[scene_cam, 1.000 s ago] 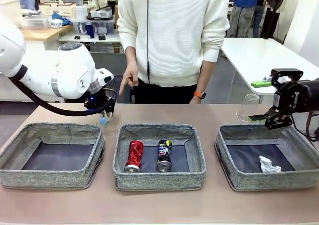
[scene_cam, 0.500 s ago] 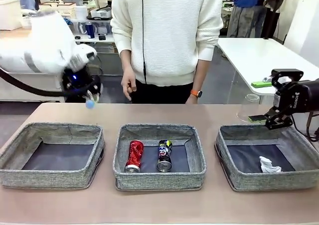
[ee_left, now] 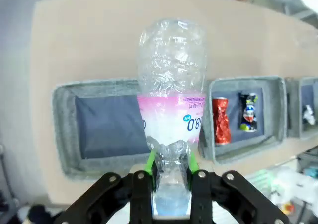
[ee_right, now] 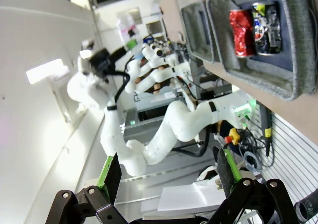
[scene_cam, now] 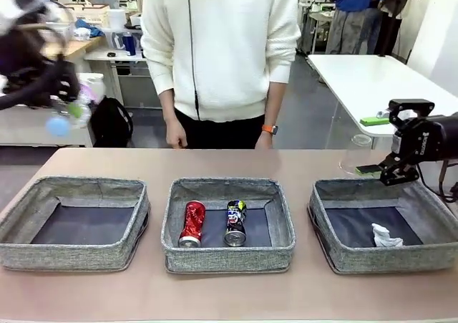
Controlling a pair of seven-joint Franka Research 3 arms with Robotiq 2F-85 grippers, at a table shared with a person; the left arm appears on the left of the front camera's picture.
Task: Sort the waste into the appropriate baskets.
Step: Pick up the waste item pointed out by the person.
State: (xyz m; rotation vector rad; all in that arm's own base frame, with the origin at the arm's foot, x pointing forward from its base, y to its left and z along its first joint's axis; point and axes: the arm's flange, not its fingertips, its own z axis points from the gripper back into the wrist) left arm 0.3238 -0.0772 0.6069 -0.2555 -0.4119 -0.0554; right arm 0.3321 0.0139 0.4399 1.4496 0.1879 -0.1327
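My left gripper (ee_left: pixel 171 184) is shut on the neck of a clear plastic bottle (ee_left: pixel 171 100) with a pinkish label. In the front view it holds that bottle (scene_cam: pixel 71 112) high at the far left, blurred. The grey left basket (scene_cam: pixel 75 255) lies below. The middle basket (scene_cam: pixel 229 258) holds a red can (scene_cam: pixel 193 223) and a dark multicoloured can (scene_cam: pixel 235 223). A white paper wad (scene_cam: pixel 386 235) lies in the right basket (scene_cam: pixel 372 262). My right gripper (scene_cam: pixel 399 171) hovers open over that basket's far edge, beside a clear cup (scene_cam: pixel 358 155) on the table.
A person in a white sweater (scene_cam: pixel 222 51) stands at the far side, hands hanging at the table's edge. A white table (scene_cam: pixel 372 79) stands behind at the right. Shelves and bins crowd the back left.
My left arm has swung up and to the left with the bottle, away from the table's far edge. The person has shifted left and drawn a hand back. The right arm has stayed put.
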